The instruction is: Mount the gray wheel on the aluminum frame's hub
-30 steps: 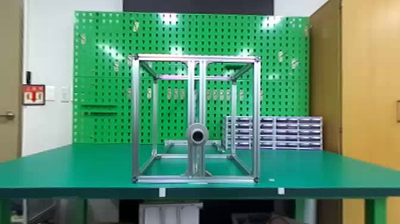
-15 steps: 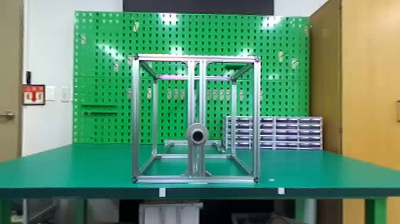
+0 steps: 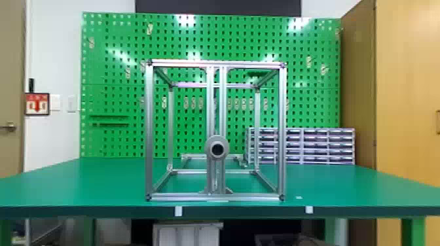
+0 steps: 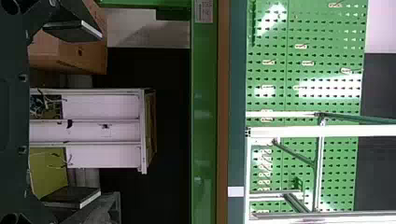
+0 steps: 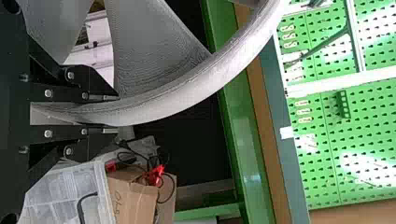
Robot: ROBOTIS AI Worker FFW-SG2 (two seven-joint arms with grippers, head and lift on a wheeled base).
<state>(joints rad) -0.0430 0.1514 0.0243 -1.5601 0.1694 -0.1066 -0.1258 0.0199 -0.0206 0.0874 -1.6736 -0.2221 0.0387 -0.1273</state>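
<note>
Head view: one open, box-shaped aluminum frame (image 3: 149, 131) stands upright on one green table (image 3: 82, 183), ahead of my end effectors. Two central uprights; one round gray hub (image 3: 217, 149) with a dark center at their front. Behind the frame: one drawer unit (image 3: 315, 144), one green perforated pegboard (image 3: 114, 65). Two white tags (image 3: 178, 211) on the table's front edge.

Left wrist view: my left gripper (image 4: 100, 113), two flat black fingers spread well apart, nothing between them. One white cabinet (image 4: 100, 130) lies beyond the gap, the frame farther off.

Right wrist view: my right gripper (image 5: 112, 114) is closed on the rim of one large gray wheel (image 5: 187, 86), one finger on each side. The rim curves out past the fingertips; two broad spokes counted. Near the fingers: one clear plastic bin (image 5: 70, 193).
</note>
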